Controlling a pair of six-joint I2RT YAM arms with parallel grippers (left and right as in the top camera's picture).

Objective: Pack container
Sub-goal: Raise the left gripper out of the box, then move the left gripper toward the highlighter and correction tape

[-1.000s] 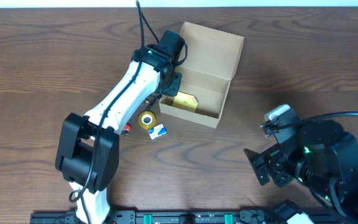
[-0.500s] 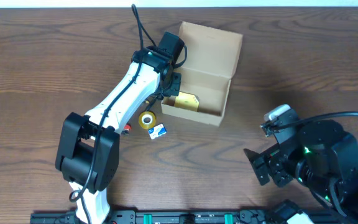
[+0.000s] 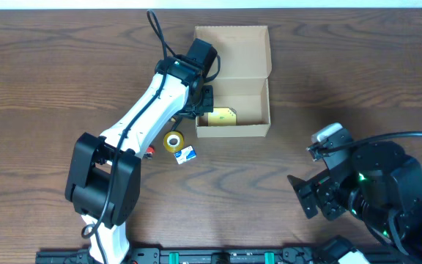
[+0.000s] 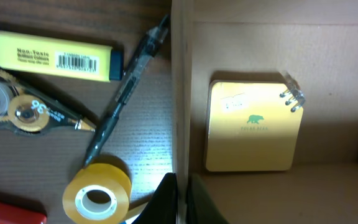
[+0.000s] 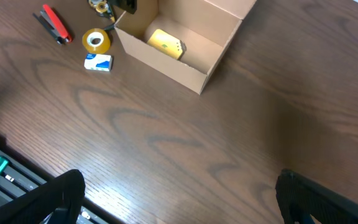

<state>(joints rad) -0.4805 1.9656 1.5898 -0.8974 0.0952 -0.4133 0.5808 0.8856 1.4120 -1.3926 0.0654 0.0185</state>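
Observation:
The container (image 3: 233,133) is a tan cardboard box with its flap lid open, at the back middle of the table. It holds a yellow notepad (image 3: 219,117). My left gripper (image 3: 200,100) is shut on the container's left wall (image 4: 180,93), one finger outside and one inside (image 4: 180,200). The notepad lies flat on the box floor in the left wrist view (image 4: 253,127). My right gripper (image 5: 179,199) is open and empty over bare table at the front right, far from the container (image 5: 166,62).
Left of the box lie a yellow tape roll (image 3: 172,141), a blue-and-white eraser (image 3: 186,154) and a red item (image 3: 149,152). The left wrist view also shows a black pen (image 4: 126,93), a yellow labelled stick (image 4: 55,57) and a correction tape (image 4: 17,109).
The container has turned from a slanted pose to square with the table edge, with my left gripper holding its left wall. The right arm has not moved.

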